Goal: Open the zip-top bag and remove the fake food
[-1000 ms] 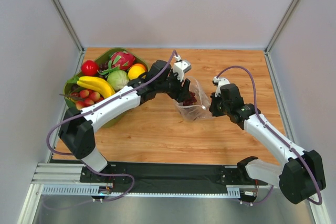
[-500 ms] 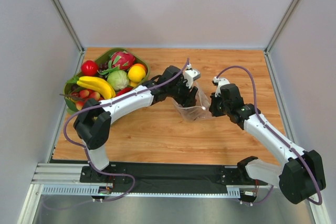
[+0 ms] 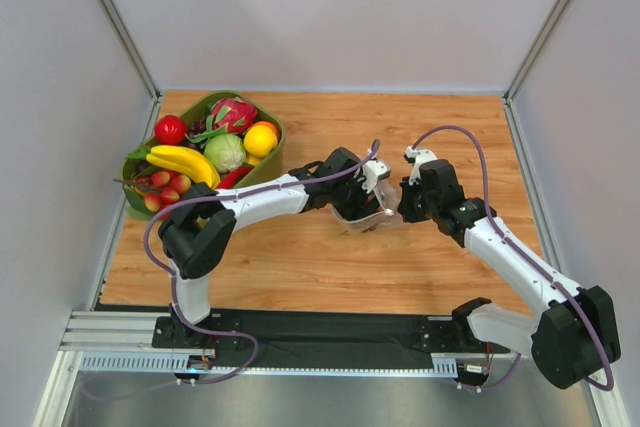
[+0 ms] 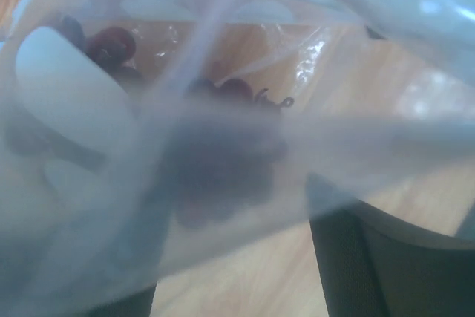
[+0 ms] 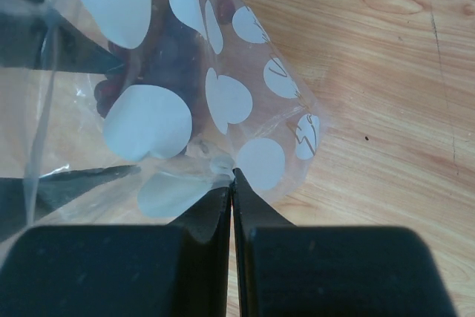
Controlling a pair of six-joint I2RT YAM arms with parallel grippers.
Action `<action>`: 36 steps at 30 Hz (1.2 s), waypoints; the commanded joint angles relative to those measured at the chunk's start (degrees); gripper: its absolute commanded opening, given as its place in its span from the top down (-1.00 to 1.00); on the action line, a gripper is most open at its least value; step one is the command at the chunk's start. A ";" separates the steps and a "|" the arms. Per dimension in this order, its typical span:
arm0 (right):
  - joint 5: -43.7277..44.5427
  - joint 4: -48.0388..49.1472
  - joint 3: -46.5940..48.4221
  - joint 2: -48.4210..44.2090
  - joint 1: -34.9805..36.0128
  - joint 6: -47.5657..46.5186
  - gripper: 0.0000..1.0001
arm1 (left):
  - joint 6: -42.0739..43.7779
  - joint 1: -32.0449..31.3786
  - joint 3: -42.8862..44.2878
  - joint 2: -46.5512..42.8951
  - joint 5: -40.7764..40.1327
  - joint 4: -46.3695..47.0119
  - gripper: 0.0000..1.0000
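Observation:
The zip-top bag (image 3: pixel 366 219), clear with pale dots, lies mid-table between both arms. My right gripper (image 3: pixel 402 209) is shut on its edge; the right wrist view shows the jaws (image 5: pixel 233 173) pinched on the plastic. My left gripper (image 3: pixel 377 195) is pushed into the bag from the left. Bag film (image 4: pixel 349 57) lies over its camera. Its jaws (image 4: pixel 230 246) stand open and hold nothing. Just ahead of them lies the fake food, a dark purple grape bunch (image 4: pixel 223 157). It also shows through the dotted bag wall (image 5: pixel 152 120) as a dark grape bunch (image 5: pixel 174 53).
An olive-green bin (image 3: pixel 270 119) at the far left holds a banana (image 3: pixel 182 161), a red fruit (image 3: pixel 170 129), a yellow fruit (image 3: pixel 261 137), a cabbage (image 3: pixel 225 152) and a dragon fruit (image 3: pixel 234 113). White walls enclose the wooden table (image 3: pixel 440 137).
My left gripper has moved right and nearer, from the bag's far edge into the bag, and its jaws have widened. The right gripper has kept its pinch in place.

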 commanded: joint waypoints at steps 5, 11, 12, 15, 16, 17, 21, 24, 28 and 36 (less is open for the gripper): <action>-0.15 0.91 0.99 -1.10 -0.17 0.31 0.99 | 1.71 -1.44 -2.09 2.25 -5.28 3.45 -0.61; 0.11 0.64 0.90 -1.10 -0.26 0.22 0.99 | 1.45 -1.79 -1.74 3.65 -8.36 4.15 -0.44; 0.11 0.82 0.99 -1.10 -0.26 0.13 0.99 | 1.45 -1.79 -1.57 4.26 -9.14 3.80 -0.37; 0.11 0.82 0.90 -1.10 -0.26 0.22 0.99 | 1.36 -1.79 -1.74 4.62 -9.94 3.36 -0.03; 0.11 0.82 0.90 -1.10 -0.26 0.22 0.99 | 1.36 -1.79 -1.83 4.45 -10.03 3.53 0.07; 0.11 0.90 0.81 -1.18 -0.17 0.31 0.99 | 1.19 -1.79 -1.91 4.27 -10.12 3.62 0.17; 0.55 0.82 0.81 -1.10 -0.26 0.22 0.99 | 0.83 -1.79 -2.53 1.47 -9.95 3.80 0.68; 0.72 0.91 0.72 -1.10 -0.52 0.22 0.99 | 0.31 -1.79 -2.62 -1.08 -7.84 4.15 0.99; 0.90 0.99 0.55 -0.75 -0.78 0.22 0.99 | -1.01 -1.70 -1.74 -3.90 -5.90 3.98 1.00; 0.90 0.82 0.20 -0.83 -0.96 0.22 0.99 | -2.94 -0.04 0.02 -8.38 -3.97 2.31 1.00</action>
